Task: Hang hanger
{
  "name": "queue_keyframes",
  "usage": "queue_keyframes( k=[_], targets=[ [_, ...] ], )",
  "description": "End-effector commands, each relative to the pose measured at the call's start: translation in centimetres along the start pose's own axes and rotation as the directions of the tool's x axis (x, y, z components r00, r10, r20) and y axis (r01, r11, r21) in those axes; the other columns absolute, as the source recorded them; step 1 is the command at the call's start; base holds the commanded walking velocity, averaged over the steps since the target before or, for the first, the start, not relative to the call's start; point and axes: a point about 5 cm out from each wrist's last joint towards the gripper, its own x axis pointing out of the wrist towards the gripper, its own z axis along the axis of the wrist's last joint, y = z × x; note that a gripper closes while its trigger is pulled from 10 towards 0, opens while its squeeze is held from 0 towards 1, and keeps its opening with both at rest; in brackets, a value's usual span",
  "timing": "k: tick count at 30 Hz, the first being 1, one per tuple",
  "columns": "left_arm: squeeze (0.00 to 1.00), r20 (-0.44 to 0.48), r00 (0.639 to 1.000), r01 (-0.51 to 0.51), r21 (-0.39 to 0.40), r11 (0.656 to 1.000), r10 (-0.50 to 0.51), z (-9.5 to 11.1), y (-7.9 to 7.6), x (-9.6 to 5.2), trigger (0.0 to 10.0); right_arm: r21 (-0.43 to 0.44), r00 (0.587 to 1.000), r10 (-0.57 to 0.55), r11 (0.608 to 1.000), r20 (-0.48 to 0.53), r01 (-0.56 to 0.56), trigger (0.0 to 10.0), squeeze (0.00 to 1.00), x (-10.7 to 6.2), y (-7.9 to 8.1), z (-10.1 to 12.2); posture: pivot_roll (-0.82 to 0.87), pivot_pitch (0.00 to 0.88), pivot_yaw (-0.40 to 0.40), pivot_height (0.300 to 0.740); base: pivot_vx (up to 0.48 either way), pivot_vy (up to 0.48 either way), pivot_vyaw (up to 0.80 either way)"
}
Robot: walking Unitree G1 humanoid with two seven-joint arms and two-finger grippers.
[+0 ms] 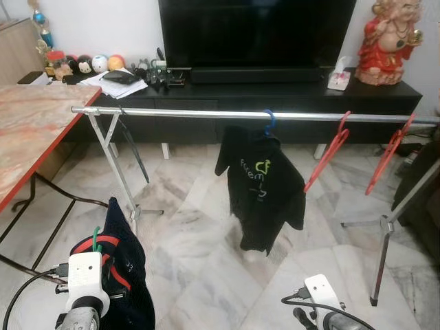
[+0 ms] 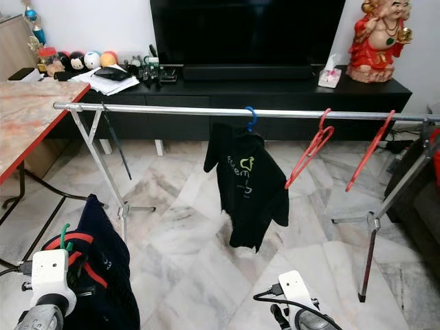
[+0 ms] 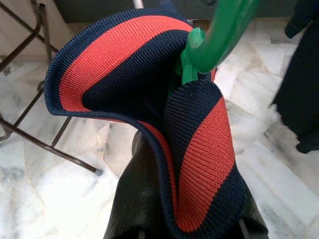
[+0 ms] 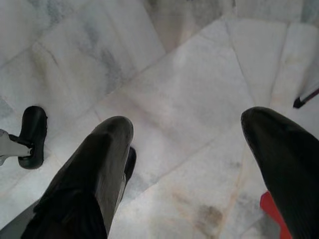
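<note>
A navy garment (image 1: pixel 127 271) with red stripes hangs on a green hanger (image 3: pixel 219 35), low at my left above the floor. My left gripper (image 3: pixel 192 199) is shut on it; the striped collar folds over the fingers and hides most of them. The silver rail (image 1: pixel 206 113) runs across in front of me, above and beyond the garment. On the rail hang a black T-shirt (image 1: pixel 261 185) on a blue hanger (image 1: pixel 269 122) and two bare red hangers (image 1: pixel 328 152) (image 1: pixel 388 151). My right gripper (image 4: pixel 188 124) is open and holds nothing, low over the marble floor.
A marble-topped table (image 1: pixel 31 127) with a red edge stands at the left, its thin legs near the garment. The rack's splayed legs (image 1: pixel 117 172) (image 1: pixel 385 234) stand on the floor. Behind are a black TV cabinet (image 1: pixel 275 93) and a red statue (image 1: pixel 388 41).
</note>
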Motion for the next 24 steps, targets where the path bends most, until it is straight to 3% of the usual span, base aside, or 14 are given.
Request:
queue_keyframes(
  k=[1,21,24],
  targets=[
    [0.0,0.033,0.999,0.013,0.007,1.0,-0.013,0.83,-0.3,0.16,10.0,0.008,1.0,-0.004,1.0,-0.002,0.004,10.0,0.0,-0.07,-0.31,-0.09,-0.1,0.0,0.01,0.74,0.0,-0.304,0.0],
    [0.0,0.028,1.0,0.004,0.022,1.0,-0.005,0.61,-0.29,-0.07,10.0,0.005,1.0,-0.001,1.0,-0.004,0.001,10.0,0.0,-0.08,-0.4,-0.05,-0.1,0.0,0.001,0.74,0.0,-0.352,0.0],
    [0.0,0.024,1.0,0.002,0.028,1.0,-0.003,0.5,-0.23,-0.13,10.0,0.006,1.0,-0.001,1.0,-0.005,0.001,10.0,0.0,-0.08,-0.39,-0.06,-0.1,0.0,0.001,0.74,0.0,0.0,0.0]
  ],
)
